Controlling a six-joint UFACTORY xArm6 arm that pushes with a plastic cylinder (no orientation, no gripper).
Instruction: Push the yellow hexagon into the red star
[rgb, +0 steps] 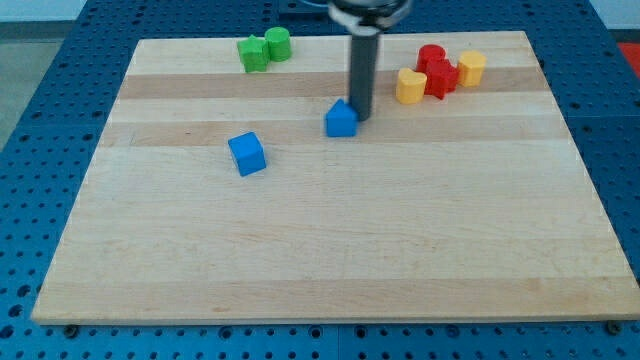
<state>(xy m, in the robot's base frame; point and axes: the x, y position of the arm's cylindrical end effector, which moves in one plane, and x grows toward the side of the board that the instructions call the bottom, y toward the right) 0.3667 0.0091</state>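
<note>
Nearest to us the wooden board (330, 260) carries nothing; the blocks all sit in its far half. First comes a blue cube (247, 154), left of centre and alone. Beyond it a second blue block (341, 118), with a peaked top, sits just at the view's left of our tip (361, 118); the two look to be touching or nearly so, though we cannot tell which. We have no jaws to speak of, only the dark rod (361, 75) standing upright from the top of the view.

Further back on the right lies the cluster that matters: a yellow heart-like block (410, 87), the red star (441, 79) with another red block (431, 57) behind it, and the yellow hexagon (471, 68) against the star's right side. We judge that the hexagon already appears to touch the star, so little travel remains; our tip stands well to the left of it.

Farthest left, two green blocks (263, 49) huddle together near the top edge.
</note>
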